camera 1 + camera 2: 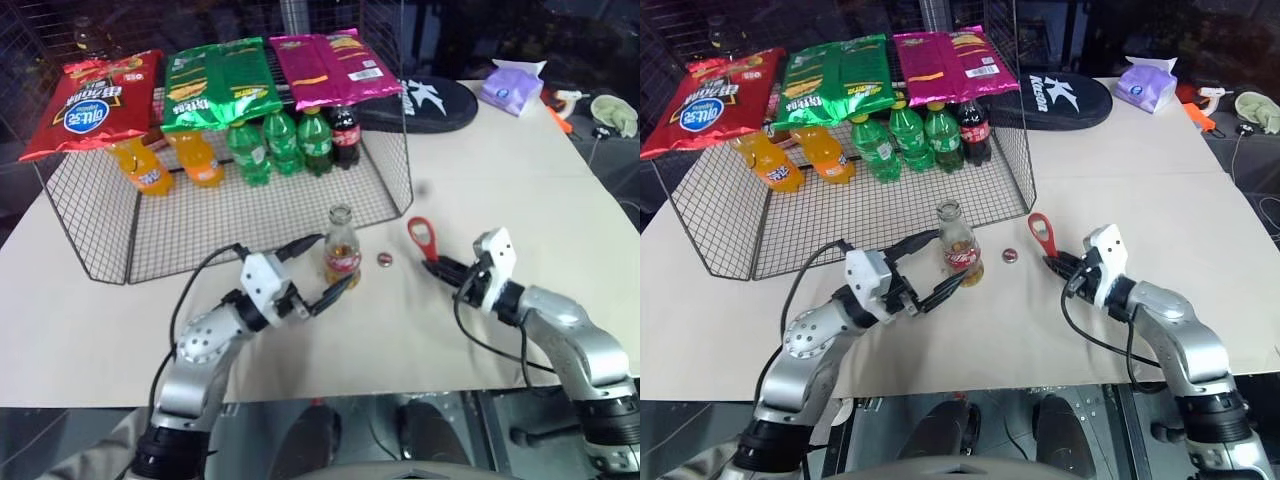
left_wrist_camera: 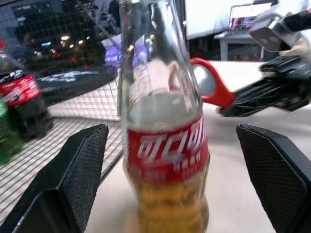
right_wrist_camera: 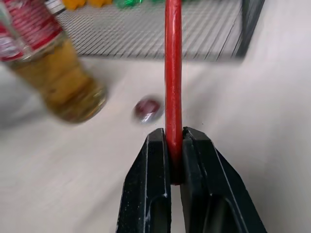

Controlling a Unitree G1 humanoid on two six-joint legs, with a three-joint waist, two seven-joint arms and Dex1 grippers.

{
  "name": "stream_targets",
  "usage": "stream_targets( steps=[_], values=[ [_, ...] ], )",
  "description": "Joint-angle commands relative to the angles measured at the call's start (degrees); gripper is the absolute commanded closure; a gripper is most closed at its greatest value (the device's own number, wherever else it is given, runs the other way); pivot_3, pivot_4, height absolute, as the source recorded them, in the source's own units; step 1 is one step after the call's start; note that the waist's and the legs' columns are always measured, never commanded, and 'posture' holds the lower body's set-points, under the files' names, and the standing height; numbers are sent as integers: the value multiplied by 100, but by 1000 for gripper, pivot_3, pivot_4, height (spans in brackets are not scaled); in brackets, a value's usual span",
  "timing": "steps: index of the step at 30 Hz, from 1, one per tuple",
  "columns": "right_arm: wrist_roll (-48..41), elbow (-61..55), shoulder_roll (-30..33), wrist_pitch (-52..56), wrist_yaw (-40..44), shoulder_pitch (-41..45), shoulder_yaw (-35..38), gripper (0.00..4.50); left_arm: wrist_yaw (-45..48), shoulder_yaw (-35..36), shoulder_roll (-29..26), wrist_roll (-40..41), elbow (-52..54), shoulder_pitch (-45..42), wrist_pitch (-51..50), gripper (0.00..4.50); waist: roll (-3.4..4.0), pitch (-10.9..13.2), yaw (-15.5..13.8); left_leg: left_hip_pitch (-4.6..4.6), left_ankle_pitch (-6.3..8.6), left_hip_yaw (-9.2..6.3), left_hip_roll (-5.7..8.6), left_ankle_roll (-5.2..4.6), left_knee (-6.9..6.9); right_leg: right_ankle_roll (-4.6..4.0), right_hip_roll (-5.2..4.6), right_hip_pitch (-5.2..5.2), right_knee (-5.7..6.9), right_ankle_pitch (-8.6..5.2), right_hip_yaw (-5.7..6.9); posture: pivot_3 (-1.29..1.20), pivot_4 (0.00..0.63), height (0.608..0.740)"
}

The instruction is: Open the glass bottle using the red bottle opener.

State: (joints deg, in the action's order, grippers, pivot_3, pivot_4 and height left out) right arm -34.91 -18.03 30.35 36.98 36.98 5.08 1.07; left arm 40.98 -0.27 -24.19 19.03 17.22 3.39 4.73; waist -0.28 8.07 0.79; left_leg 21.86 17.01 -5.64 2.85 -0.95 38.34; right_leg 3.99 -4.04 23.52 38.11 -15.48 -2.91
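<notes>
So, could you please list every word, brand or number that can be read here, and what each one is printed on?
"K" with smaller letters, too small to spell: black flat case.
White script on the red label, blurred: glass bottle.
Blue round logo, unreadable: red snack bag.
Print on the green snack bag, pink snack bag and shelf bottles: too small.

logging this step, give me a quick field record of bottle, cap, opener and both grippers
bottle: upright on table, mouth uncapped
cap: lying on table between bottle and opener
opener: handle clamped in right gripper, loop end free
left gripper: jaws open, one on each side of bottle, not touching
right gripper: jaws shut on opener
task state: bottle looks opened
</notes>
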Motion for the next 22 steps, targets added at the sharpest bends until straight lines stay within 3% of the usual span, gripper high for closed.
stream_targets(
  steps=[1,5,8,15,18,22],
  values=[
    [-93,-403,99,91,-91,-181,291,3384,-394,427,93,271,360,311,-203,0,0,0,-6,-1,1,0,0,-1,1,0,0,-2,-1,0,2,0,150,740],
    [-70,-449,217,18,-54,-484,571,1705,-727,686,244,361,292,454,-396,0,-1,0,-42,-1,1,-7,5,-1,1,0,5,-9,-5,0,13,0,150,740],
    [139,-357,314,-299,-41,-659,784,104,-860,881,263,363,164,440,-464,0,-2,1,-52,0,0,-13,7,0,3,0,5,-13,-8,0,22,0,150,740],
    [685,291,480,-2020,651,-1122,1325,39,-893,1177,85,284,-85,683,-623,0,-2,1,-32,-2,-2,-11,7,4,1,1,10,-14,-9,0,22,0,150,740],
    [580,603,412,-2920,1322,-1285,1546,39,-857,1287,27,255,-136,770,-588,0,-2,1,-22,-11,0,-11,5,1,1,0,11,-23,-9,0,21,0,150,740],
    [484,925,435,-3304,1703,-1366,1708,39,-939,1272,29,117,-122,931,-644,0,-2,1,-17,-12,1,-13,4,-1,1,0,10,-27,-12,0,22,0,150,740]
  ],
)
